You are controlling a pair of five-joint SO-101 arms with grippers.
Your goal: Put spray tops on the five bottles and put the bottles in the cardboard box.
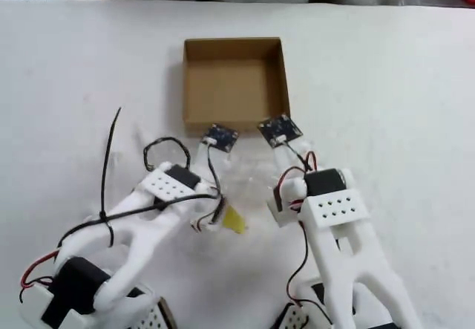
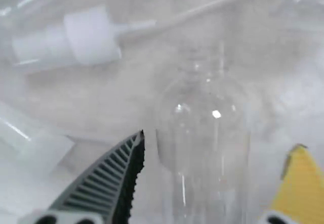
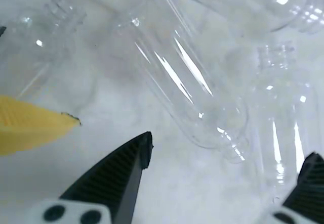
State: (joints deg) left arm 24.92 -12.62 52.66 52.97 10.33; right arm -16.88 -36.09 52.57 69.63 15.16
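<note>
Jaws spread on both arms: left jaws flank a clear bottle, a white spray top lying at upper left; right jaws hover over capless bottles lying flat. Upper centre, the cardboard box sits on the worktop.

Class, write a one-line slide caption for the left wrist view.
Open left gripper with a clear bottle between its fingers, a white spray top lying nearby.

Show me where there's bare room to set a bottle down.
Bare table lies left and right of the cardboard box; the box's floor is bare too. Crowded: the patch just in front of the box, where clear bottles and a spray top lie close together.
</note>
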